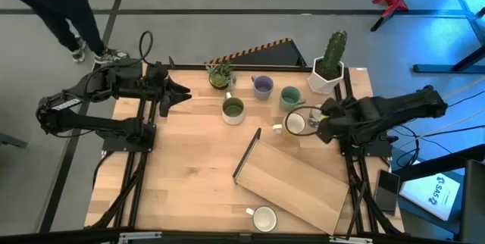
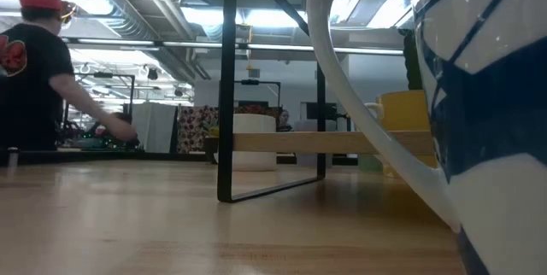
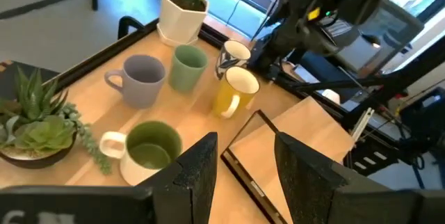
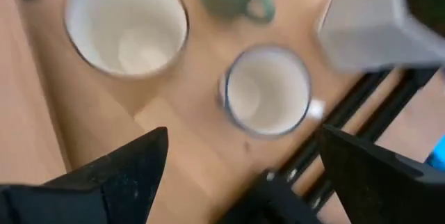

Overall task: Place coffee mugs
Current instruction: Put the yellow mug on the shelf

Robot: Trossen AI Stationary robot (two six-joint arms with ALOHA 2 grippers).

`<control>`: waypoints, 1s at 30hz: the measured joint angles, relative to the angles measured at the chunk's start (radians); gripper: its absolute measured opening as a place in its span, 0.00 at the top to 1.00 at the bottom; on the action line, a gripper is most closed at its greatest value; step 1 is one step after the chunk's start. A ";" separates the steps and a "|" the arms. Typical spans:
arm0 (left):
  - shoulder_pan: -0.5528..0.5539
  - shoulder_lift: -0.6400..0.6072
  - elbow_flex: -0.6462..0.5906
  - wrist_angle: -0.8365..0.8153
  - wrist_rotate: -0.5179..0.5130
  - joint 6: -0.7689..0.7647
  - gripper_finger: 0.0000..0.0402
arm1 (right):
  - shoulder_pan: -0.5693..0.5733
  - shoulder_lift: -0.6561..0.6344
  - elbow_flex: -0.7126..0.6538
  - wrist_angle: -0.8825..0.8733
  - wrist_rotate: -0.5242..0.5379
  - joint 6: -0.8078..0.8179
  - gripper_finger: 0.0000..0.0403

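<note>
From overhead I have my right claw [image 1: 322, 120] over the far right part of the counter [image 1: 182, 168], hanging just above a white mug with blue markings [image 1: 314, 115]. In the right wrist view its fingers [image 4: 118, 172] stand wide apart with that mug [image 4: 268, 92] upright between them, untouched, mouth up, handle toward the black frame rail. Just beside it stands a yellow mug with a white inside [image 1: 295, 124], upright, handle toward the counter's middle. A teal mug [image 1: 291, 98] sits just behind these, a lavender mug [image 1: 262, 86] farther left, and an olive green mug [image 1: 233, 109] in front of that with its handle toward the far edge. All stand upright, mouths up. One more white mug [image 1: 264, 217] is well apart at the near edge, handle to the left, standing clear of a tilted wooden board on a black wire frame [image 1: 292, 183].

The board lies close to the yellow mug. A white angular pot with a cactus [image 1: 327, 66] stands at the far right corner, just beyond the blue-marked mug, and a small leafy plant [image 1: 220, 75] sits left of the lavender mug.

My left claw [image 1: 182, 94] waits at the far left, parted and empty, pointing at the mug cluster. A person [image 2: 34, 78] is in the room beyond.
</note>
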 joint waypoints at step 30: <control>0.000 -0.017 0.000 -0.087 0.041 0.061 0.66 | -0.143 0.304 -0.090 0.493 -0.173 -0.942 0.38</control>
